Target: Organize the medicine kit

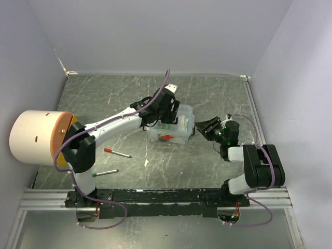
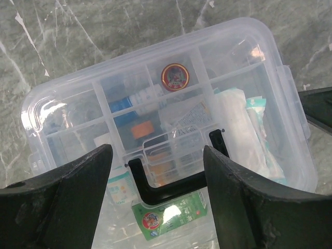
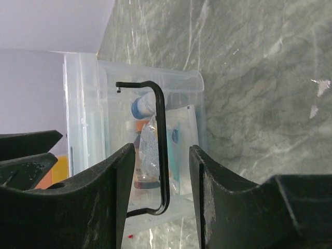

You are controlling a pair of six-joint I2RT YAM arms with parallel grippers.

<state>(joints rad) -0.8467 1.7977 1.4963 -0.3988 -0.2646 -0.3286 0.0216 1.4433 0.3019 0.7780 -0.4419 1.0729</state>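
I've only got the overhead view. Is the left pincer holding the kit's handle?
Observer: No. The left pincer is open above the kit, over its black handle, gripping nothing.
Operator: And the right pincer?
Observer: The right pincer is open too; the handle stands between its jaws with a gap on each side.
Operator: What's in the tray?
Observer: A round red tin sits in a middle compartment.
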